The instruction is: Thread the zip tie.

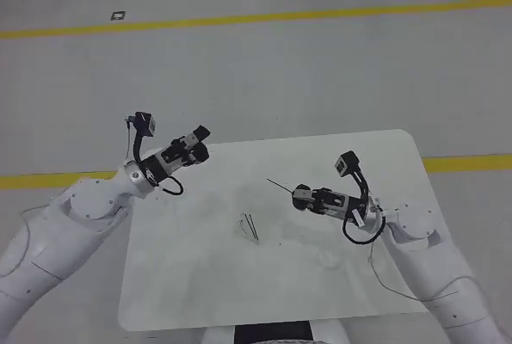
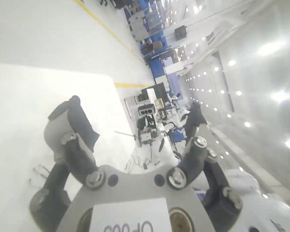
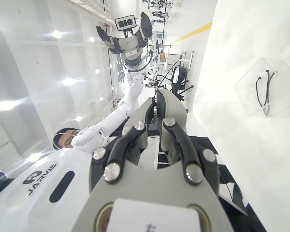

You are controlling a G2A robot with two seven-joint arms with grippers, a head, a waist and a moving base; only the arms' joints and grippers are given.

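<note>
A: Zip tie (image 1: pixel 280 186)?
B: Pinched in the right gripper (image 1: pixel 297 194), clamped tight. Sticks out long and thin over the table (image 1: pixel 342 159), pointing toward the left gripper (image 1: pixel 202 144).
A: And that one?
B: Spread wide, holding nothing, well apart by the table's far corner. Probably needs to come closer.

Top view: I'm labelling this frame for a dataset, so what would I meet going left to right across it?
left tool, open → loose zip ties in a clear box on the table → held zip tie, sticking out toward the left tool → right tool, shut on it
</note>
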